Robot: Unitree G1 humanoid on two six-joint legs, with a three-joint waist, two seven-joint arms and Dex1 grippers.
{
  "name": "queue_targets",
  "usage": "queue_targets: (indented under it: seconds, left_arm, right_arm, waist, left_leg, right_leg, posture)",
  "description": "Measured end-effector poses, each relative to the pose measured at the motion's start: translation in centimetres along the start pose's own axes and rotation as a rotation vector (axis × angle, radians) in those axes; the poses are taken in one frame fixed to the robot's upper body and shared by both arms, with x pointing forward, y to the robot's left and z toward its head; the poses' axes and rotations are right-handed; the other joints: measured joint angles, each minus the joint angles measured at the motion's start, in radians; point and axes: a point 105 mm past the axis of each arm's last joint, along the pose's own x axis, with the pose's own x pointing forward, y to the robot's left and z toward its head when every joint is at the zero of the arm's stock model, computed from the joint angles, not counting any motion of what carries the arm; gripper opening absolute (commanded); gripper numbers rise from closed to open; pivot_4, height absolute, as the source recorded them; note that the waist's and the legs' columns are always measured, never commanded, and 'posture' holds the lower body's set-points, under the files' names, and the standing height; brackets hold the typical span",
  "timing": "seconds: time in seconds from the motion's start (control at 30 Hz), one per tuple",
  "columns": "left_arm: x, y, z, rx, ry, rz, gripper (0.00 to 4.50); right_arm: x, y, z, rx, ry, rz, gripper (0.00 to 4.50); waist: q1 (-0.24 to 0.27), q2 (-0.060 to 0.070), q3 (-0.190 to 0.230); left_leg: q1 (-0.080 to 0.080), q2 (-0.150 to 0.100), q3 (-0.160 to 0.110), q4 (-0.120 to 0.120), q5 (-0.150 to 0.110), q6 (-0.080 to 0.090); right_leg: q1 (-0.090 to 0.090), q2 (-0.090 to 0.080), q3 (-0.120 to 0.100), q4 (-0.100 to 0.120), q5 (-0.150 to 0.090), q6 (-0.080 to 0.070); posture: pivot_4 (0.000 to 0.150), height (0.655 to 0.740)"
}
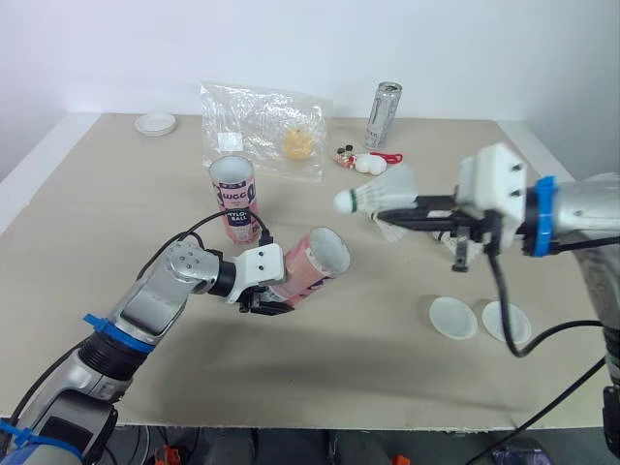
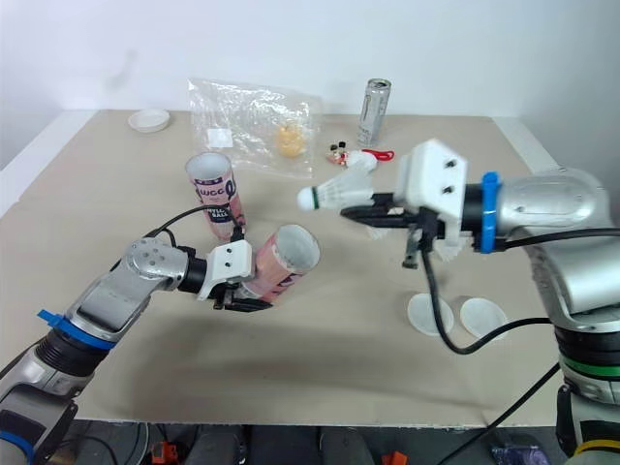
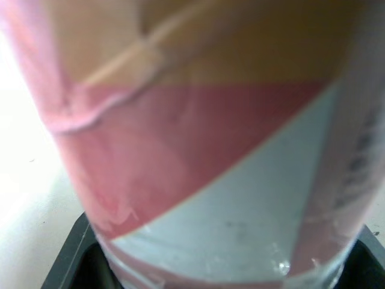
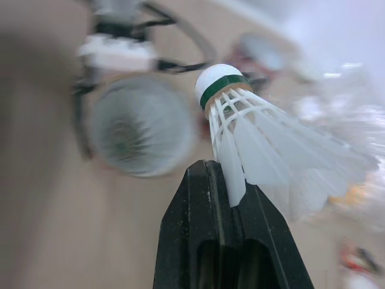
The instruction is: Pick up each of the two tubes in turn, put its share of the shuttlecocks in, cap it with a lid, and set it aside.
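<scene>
Holding a pink tube (image 1: 312,266) at a slant, the left gripper (image 1: 263,302) sits a little left of centre frame. Its fingers (image 3: 75,247) are clamped on the tube's lower end, one on each side. The tube's open mouth is turned up and to the right.

Facing it from the right of the frame, the right gripper (image 1: 399,211) has its fingers (image 4: 198,229) pressed together, pinching a white shuttlecock (image 1: 376,194) by the edge of its feather skirt. The green-banded cork points left toward the tube's mouth, near it but apart.

A second tube (image 1: 233,198) stands upright on the tabletop (image 1: 97,223) just behind the left gripper, mouth open. Another shuttlecock (image 1: 389,229) lies on the tabletop below the right gripper's fingers. Two round white lids (image 1: 452,317) lie flat side by side at lower right, well apart from both tubes.

Along the far edge, a crumpled clear plastic bag (image 1: 263,128) lies at upper centre. A slim drink can (image 1: 384,114) stands to its right, and a small white dish (image 1: 155,123) sits at upper left. A little white trinket (image 1: 363,162) with a red bit lies in front of the can.
</scene>
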Motion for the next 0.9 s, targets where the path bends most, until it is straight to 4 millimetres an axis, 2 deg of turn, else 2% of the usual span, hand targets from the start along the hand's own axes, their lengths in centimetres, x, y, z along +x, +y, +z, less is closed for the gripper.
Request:
queue_targets:
  seconds: [0.47, 0.57, 0.7, 0.73, 0.77, 0.83, 0.9]
  left_arm:
    - [0.0, -0.1, 0.0, -0.023, 0.006, 0.02, 2.75]
    - [0.0, -0.1, 0.0, -0.027, 0.003, 0.019, 2.75]
    - [0.0, -0.1, 0.0, -0.028, 0.003, 0.021, 2.75]
    - [0.0, -0.1, 0.0, -0.028, 0.003, 0.021, 2.75]
    - [0.0, -0.1, -0.1, -0.029, 0.003, 0.023, 2.75]
    - [0.0, -0.2, 0.0, -0.028, 0.002, 0.023, 2.75]
    - [0.0, -0.2, -0.1, -0.028, 0.001, 0.023, 2.75]
  right_arm:
    - [2.1, 0.8, -0.8, -0.188, 0.045, 0.177, 0.06]
    - [2.3, 0.5, -0.4, -0.195, 0.033, 0.186, 0.88]
    - [2.3, 0.2, -0.1, -0.188, 0.029, 0.187, 2.83]
    - [2.3, 0.1, -0.1, -0.184, 0.027, 0.188, 3.2]
    - [2.2, 0.1, 0.1, -0.172, 0.022, 0.19, 3.9]
    - [2.0, 0.0, 0.4, -0.124, -0.009, 0.186, 4.47]
    - [1.6, -0.3, 1.0, -0.056, -0.056, 0.167, 4.47]
  waist:
    - [0.0, 0.0, 0.0]
    - [0.0, 0.0, 0.0]
    - [0.0, 0.0, 0.0]
    - [0.0, 0.0, 0.0]
    - [0.0, 0.0, 0.0]
    - [0.0, 0.0, 0.0]
    - [0.0, 0.0, 0.0]
  left_leg:
    - [0.001, 0.0, 0.0, 0.0, 0.0, 0.0]
    - [0.001, 0.0, 0.0, 0.0, 0.0, 0.0]
    - [0.001, 0.0, 0.0, 0.0, 0.0, 0.0]
    - [0.001, 0.0, 0.0, 0.0, 0.0, 0.0]
    - [0.001, 0.0, 0.0, 0.0, 0.0, 0.0]
    - [0.001, 0.0, 0.0, 0.0, 0.0, 0.0]
    - [0.001, 0.0, -0.001, 0.0, 0.0, 0.0]
  right_leg:
    - [0.0, 0.0, -0.001, 0.0, 0.001, -0.001]
    - [0.0, 0.0, -0.001, 0.0, 0.001, -0.001]
    - [0.0, 0.0, -0.001, 0.001, 0.001, 0.0]
    - [0.0, 0.0, -0.001, 0.001, 0.001, 0.0]
    - [0.0, 0.0, -0.001, 0.001, 0.001, 0.0]
    - [0.0, 0.0, -0.001, 0.001, 0.001, -0.001]
    - [0.0, 0.0, -0.001, 0.001, 0.001, 0.0]
  posture:
    - [0.15, 0.74]
    - [0.15, 0.74]
    - [0.15, 0.74]
    - [0.15, 0.74]
    - [0.15, 0.74]
    - [0.15, 0.74]
    - [0.15, 0.74]
